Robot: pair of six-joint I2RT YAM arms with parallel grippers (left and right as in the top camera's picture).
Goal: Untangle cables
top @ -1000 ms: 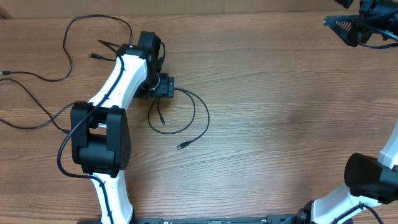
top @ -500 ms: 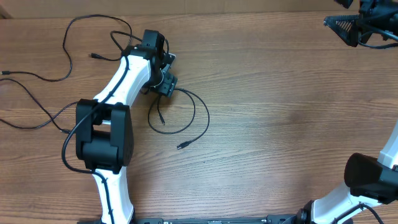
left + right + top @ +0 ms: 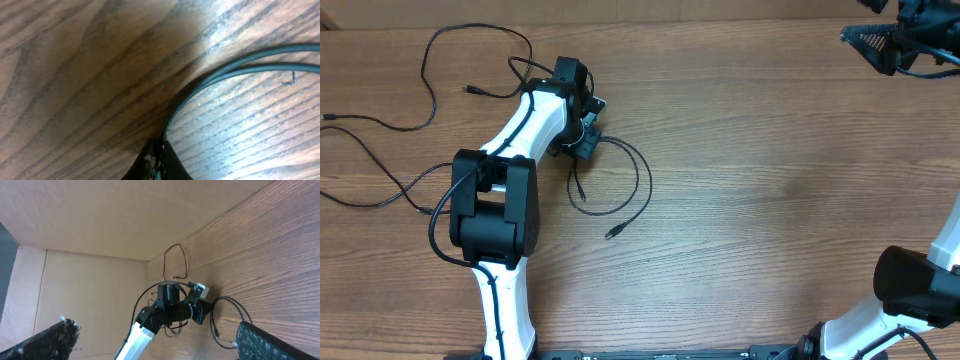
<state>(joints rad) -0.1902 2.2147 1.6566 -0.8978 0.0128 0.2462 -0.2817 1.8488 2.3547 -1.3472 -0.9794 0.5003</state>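
**While the left pincer nips a cable, the right one stands wide apart**

As you look down from overhead, your left pincer (image 3: 588, 140) sits at about 10 o'clock from the middle of the table (image 3: 770, 200), at the end of the white left arm (image 3: 525, 125). Its tips are pressed together at the top of the looped cable (image 3: 649, 185). From the pincer that loop swings out toward 4 o'clock and curls back. One plug end lies at 5 o'clock of the tips, and a second short end lies inside the loop. The loose strands (image 3: 470, 27) lie apart from it, spread from 9 to 11 o'clock near the table's left edge, with thin runs passing under the arm. Your right pincer (image 3: 855, 20) hangs at the 2 o'clock corner, well apart from every cable, fingers spread wide.

When you turn to the left wrist view, the dark fingertips (image 3: 157, 162) at 6 o'clock are closed on the looped cable. It rises from them and bends toward 3 o'clock as two strands running side by side on the wood.

Where the right wrist view looks across the table, its two fingers (image 3: 270, 342) frame the bottom corners with a wide gap between them and nothing in it. The left arm and the loop lie between them at 6 o'clock, and a loose strand arcs near the cardboard wall (image 3: 100, 220) at 12 o'clock.
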